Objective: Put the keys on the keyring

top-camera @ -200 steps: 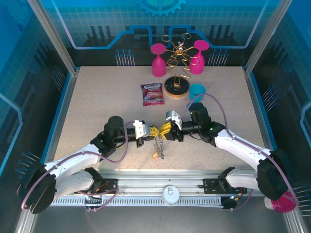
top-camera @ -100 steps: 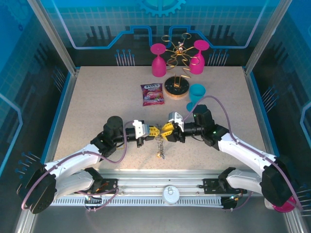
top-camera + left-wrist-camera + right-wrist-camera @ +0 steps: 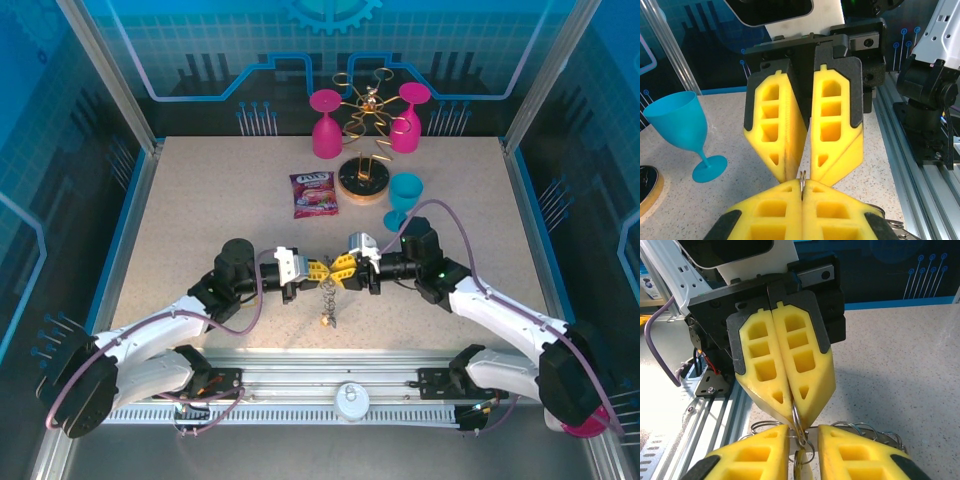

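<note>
My left gripper (image 3: 317,270) and right gripper (image 3: 341,268) meet tip to tip above the near middle of the table. The left gripper (image 3: 802,184) is shut on a thin wire loop (image 3: 802,178) of the keyring. The flat grey keyring (image 3: 867,433) with its wire loops hangs below the tips (image 3: 327,293). Keys (image 3: 327,317) dangle from it over the tabletop. My right gripper (image 3: 804,434) stands open with a narrow gap, its fingers (image 3: 836,150) on either side of the held loop. A small ring with a yellow key (image 3: 802,467) hangs in that gap.
A blue goblet (image 3: 404,190) stands just behind the right arm. Further back are a red snack packet (image 3: 314,193), a round wooden rack base (image 3: 361,183) with a wire rack, and two pink goblets (image 3: 325,125). An aluminium rail (image 3: 350,375) runs along the near edge.
The right gripper has moved left and levelled out against the left gripper's tips, and its jaws have narrowed. The left gripper has kept its hold; the hanging keys shifted slightly.
</note>
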Controlling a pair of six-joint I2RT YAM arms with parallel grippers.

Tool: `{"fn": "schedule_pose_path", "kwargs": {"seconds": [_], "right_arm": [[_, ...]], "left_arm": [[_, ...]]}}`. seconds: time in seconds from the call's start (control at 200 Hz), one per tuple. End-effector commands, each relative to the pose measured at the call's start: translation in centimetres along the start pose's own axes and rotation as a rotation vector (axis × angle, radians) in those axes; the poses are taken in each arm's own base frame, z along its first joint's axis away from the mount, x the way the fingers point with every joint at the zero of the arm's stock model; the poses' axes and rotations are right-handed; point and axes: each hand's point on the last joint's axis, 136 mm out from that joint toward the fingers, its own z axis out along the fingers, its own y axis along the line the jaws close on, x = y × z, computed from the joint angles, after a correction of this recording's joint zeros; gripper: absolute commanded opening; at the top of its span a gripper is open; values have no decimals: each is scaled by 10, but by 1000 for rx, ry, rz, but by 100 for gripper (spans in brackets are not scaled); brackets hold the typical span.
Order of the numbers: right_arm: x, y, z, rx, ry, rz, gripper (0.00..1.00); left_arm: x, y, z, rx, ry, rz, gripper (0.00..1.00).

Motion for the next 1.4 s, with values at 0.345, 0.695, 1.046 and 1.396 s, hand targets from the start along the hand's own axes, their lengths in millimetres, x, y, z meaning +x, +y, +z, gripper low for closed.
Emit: {"fn": "schedule_pose_path", "kwargs": {"seconds": [0.345,0.695,1.046,1.396], "right_arm": [[-7,-1,0,29,73,-89,0],[15,1,12,25,415,-105,0],[-14,5,20,8,303,-129,0],[8,-4,-5,74,156,20,29]], "left_arm": [[2,13,0,-80,37,8,8],[37,18,1,-62,278,25,12],[23,8,3,6,232,49,0],[-2,4,-3,-32,54,90,0]]}}
